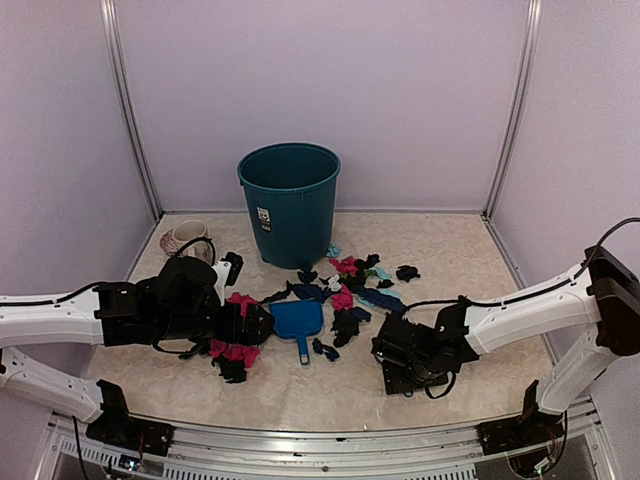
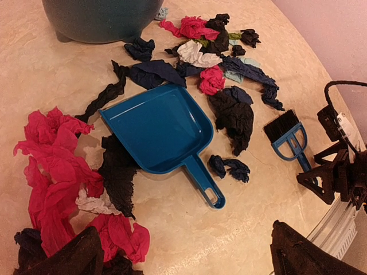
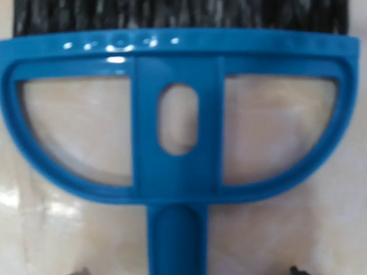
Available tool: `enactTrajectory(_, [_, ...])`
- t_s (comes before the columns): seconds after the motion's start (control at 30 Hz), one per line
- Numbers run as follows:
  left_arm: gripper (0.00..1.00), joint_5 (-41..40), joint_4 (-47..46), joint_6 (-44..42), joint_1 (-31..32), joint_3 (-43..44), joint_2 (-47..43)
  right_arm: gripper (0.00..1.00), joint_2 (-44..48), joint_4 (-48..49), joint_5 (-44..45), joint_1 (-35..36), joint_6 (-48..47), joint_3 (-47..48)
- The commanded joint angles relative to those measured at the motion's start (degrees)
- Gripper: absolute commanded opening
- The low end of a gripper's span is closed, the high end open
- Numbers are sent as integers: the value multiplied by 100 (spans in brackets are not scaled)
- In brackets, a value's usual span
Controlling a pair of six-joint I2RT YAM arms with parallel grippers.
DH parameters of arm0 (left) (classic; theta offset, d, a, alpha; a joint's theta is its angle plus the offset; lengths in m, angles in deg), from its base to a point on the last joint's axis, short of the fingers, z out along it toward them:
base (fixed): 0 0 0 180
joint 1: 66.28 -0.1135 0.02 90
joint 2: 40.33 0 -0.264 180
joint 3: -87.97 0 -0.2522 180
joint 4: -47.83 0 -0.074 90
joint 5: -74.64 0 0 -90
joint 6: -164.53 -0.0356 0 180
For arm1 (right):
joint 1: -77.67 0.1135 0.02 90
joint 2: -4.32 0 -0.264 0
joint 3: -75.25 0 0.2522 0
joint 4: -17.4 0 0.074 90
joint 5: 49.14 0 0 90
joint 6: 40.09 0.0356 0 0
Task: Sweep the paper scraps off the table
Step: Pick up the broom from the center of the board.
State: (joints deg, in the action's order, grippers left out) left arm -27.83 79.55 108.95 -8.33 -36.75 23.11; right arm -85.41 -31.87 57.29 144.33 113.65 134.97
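Paper scraps (image 1: 352,283) in pink, black, dark blue and teal lie on the table (image 1: 480,270) in front of the bin. More pink and black scraps (image 1: 233,357) lie by my left gripper (image 1: 264,325). In the left wrist view these scraps (image 2: 51,172) lie left of the blue dustpan (image 2: 160,129). My left gripper (image 2: 189,259) is open and empty, well above the table, left of the dustpan. The dustpan (image 1: 297,321) lies flat. My right gripper (image 3: 188,269) is open, low over the blue brush (image 3: 178,114), its handle between the fingers. The brush (image 2: 288,137) lies right of the dustpan.
A teal bin (image 1: 290,200) stands at the back centre, behind the scraps. A pale cup (image 1: 186,237) sits at the back left. Lilac walls enclose the table on three sides. A metal rail (image 1: 330,440) runs along the front edge.
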Motion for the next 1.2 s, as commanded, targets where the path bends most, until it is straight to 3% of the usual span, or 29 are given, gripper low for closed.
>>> enactTrajectory(0.0, [99, 21, -96, -51, 36, 96, -38, 78, 0, -174, 147, 50, 444, -159])
enactTrajectory(0.37, [99, -6, -104, 44, 36, 18, -186, 72, -73, 382, -108, 52, 558, -386])
enactTrajectory(1.17, [99, -84, -80, 54, 38, -23, -179, 38, -637, -152, 396, 58, 183, 199])
